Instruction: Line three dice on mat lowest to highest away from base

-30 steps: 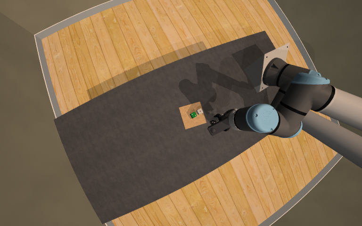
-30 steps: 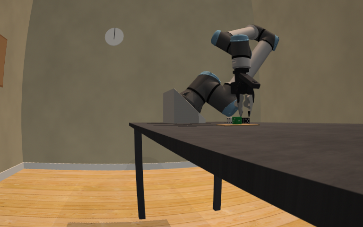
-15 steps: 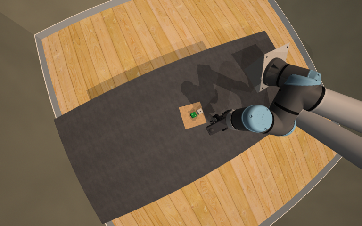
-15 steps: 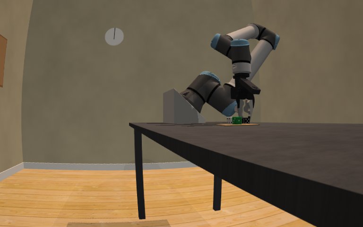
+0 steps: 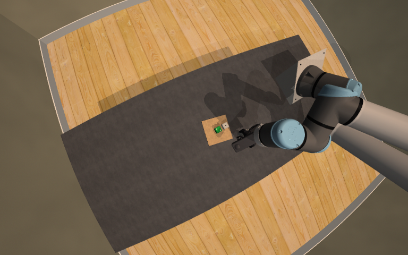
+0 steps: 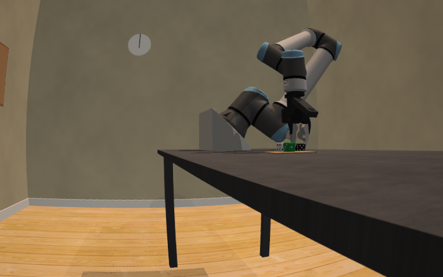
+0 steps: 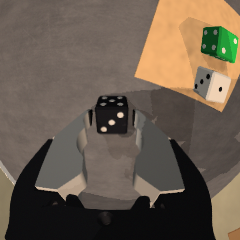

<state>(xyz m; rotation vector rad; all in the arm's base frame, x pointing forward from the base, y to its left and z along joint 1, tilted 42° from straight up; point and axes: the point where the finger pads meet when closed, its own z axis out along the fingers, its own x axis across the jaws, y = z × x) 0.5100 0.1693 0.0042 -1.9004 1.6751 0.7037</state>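
The grey and blue six-joint arm point(image 6: 295, 70) folds back over itself from its grey wedge-shaped pedestal point(image 6: 212, 135) near one end of the dark surface point(image 6: 326, 176), its last link hanging straight down. The black end effector point(image 7: 110, 131) points at the surface beside the small tan square mat point(image 5: 223, 138). Its pale fingers stand part-way apart, one on each side of the small black cube die with white pips point(image 7: 111, 114), whose top shows three pips in the wrist view. Whether the fingers press on the die or merely flank it, I cannot tell (the gaps at its sides are too slight to read).

The black die lies off the mat, on the dark surface just past the mat's edge nearest the arm; in the top view the wrist hides it. The green cube die point(image 5: 218, 129) and the white cube die point(image 5: 224, 126) sit on the mat just beside each other, close to its corner toward the pedestal end of the surface. From the side the three dice appear in a low row, white point(image 6: 279, 146), green point(image 6: 289, 146), black point(image 6: 300, 146).
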